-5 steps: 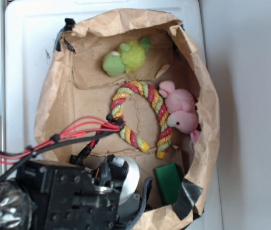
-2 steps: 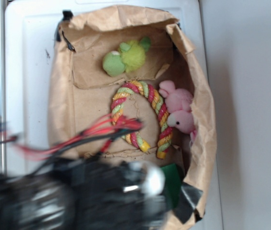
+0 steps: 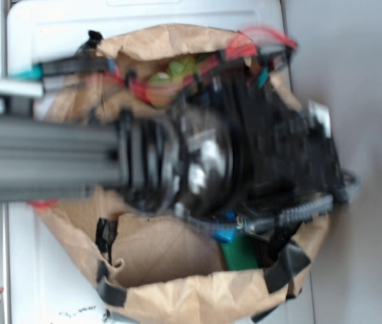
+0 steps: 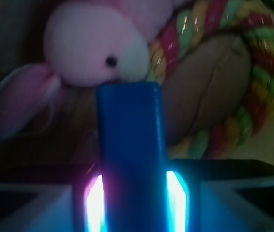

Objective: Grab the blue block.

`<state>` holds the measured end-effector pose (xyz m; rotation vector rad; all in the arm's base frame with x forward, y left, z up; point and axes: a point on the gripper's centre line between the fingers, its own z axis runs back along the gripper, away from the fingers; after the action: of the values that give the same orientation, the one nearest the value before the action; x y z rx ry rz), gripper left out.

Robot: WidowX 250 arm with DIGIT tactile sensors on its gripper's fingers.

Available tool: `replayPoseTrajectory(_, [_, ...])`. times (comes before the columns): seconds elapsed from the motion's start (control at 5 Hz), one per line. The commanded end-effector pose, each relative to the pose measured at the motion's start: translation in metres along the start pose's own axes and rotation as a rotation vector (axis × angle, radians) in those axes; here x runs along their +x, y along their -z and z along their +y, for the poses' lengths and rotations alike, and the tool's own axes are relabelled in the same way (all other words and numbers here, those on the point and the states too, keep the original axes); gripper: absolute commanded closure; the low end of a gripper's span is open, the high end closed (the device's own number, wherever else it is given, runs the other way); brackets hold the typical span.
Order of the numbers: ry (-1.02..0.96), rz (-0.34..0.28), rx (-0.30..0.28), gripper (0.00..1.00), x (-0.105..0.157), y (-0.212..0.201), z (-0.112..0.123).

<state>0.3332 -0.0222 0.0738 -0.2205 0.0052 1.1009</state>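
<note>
Blue block (image 4: 129,145) pinched between the tool's (image 4: 136,205) fingers, beside pink bunny (image 4: 83,48).

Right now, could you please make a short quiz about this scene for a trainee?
1. True or false: in the wrist view, the blue block stands between the gripper fingers.
2. In the wrist view, what lies just beyond the block's far end? A) the pink bunny B) a metal spoon C) a glass cup
3. Fill in: in the exterior view, the arm hides most of the inside of the paper ____.

Key: 1. True. 2. A. 3. bag.
</note>
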Motion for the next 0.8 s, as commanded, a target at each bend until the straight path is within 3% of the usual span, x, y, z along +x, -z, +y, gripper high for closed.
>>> replayPoseTrajectory(0.0, [0.306, -0.153, -0.156, 1.00, -0.032, -0.070, 0.020])
replayPoseTrajectory(0.2, [0.413, -0.184, -0.168, 1.00, -0.037, -0.087, 0.027])
replayPoseTrajectory(0.4, [0.486, -0.181, -0.074, 1.00, -0.037, -0.106, 0.025])
replayPoseTrajectory(0.6, [0.606, -0.190, -0.021, 1.00, -0.042, -0.126, 0.028])
